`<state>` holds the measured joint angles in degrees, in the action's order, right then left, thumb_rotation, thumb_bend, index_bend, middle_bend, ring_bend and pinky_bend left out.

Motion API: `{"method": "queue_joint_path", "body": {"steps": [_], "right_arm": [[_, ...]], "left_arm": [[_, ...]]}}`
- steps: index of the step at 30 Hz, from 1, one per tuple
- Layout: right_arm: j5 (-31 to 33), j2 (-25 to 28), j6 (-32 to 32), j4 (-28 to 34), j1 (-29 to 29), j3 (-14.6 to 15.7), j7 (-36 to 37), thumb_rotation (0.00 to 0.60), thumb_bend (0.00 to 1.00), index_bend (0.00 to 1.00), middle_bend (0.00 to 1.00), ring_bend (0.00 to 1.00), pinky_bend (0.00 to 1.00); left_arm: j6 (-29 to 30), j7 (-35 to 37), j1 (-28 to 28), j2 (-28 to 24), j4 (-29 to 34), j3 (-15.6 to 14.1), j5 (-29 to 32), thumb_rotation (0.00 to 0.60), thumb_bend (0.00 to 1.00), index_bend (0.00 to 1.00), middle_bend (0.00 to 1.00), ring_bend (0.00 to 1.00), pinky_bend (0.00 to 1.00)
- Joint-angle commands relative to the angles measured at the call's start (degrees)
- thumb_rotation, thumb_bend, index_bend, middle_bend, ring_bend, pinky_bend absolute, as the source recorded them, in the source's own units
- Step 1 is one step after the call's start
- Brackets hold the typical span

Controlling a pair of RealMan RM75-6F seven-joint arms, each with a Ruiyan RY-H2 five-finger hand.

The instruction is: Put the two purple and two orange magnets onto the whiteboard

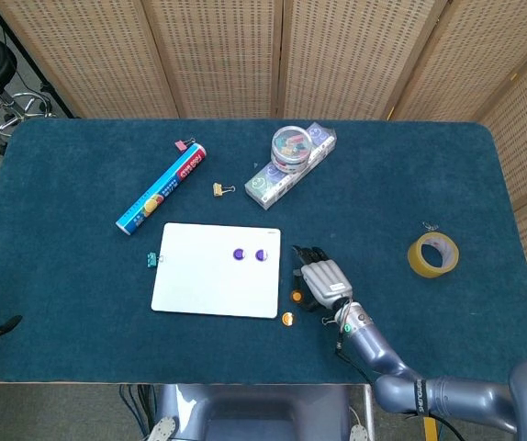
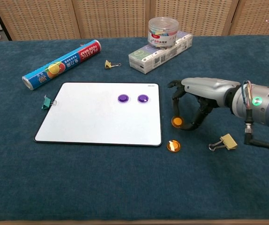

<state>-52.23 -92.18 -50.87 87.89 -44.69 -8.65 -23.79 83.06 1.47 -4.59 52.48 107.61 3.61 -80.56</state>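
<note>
Right hand (image 2: 198, 93) arched beside the whiteboard (image 2: 97, 117), one orange magnet (image 2: 176, 122) pinched in its fingertips, second orange magnet (image 2: 173, 146) left on the blue counter (image 2: 125, 187), two purple magnets (image 2: 133, 98) placed on the whiteboard.

2 purple magnets (image 2: 133, 98) on whiteboard (image 2: 92, 117), 2 orange magnets (image 2: 174, 145) — beside it

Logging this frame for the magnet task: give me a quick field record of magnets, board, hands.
whiteboard: flat on the table
purple magnets: both on the whiteboard, upper right area
held orange magnet: pinched by the right hand, just right of the board's edge
loose orange magnet: on the table off the board's lower right corner
left hand: open, at the far left edge of the view
remaining: two orange magnets off the board
</note>
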Motion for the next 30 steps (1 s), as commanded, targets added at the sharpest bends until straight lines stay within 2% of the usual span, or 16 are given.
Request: {"method": "queue_joint_path", "body": {"steps": [1,9,19,30], "right_arm": [[1.0,-0.9,0.3,0.3,-1.5,-1.4,-0.7,0.6,0.28,0.55,0.0,0.0,0.0],[5.4,-5.0,1.1,-1.1,-6.3,-4.9,-3.8,0.6,0.28,0.55,0.0,0.0,0.0],[13.8,-13.3,1.3,-7.6,-13.4,-7.9,-8.6,0.6,0.28,0.56,0.0,0.0,0.0],[17.8,-16.0,0.4,-9.9,-15.9,-7.7,-10.9,0.6,0.28,0.55,0.0,0.0,0.0]], "left_arm": [[0.0,-0.1,0.0,0.0,0.0,0.0,0.0,0.6,0.07,0.0,0.0,0.0,0.0],[-0.1,0.2,0.0,-0.1,0.0,0.0,0.0,0.6,0.07,0.0,0.0,0.0,0.0],[-0.5,1.9,-0.1,-0.8,-0.3,0.0,-0.1,0.6,0.07,0.0,0.0,0.0,0.0],[-0.5,3.9,0.0,-1.7,-0.5,-0.1,-0.5,0.6,0.07,0.0,0.0,0.0,0.0]]}}
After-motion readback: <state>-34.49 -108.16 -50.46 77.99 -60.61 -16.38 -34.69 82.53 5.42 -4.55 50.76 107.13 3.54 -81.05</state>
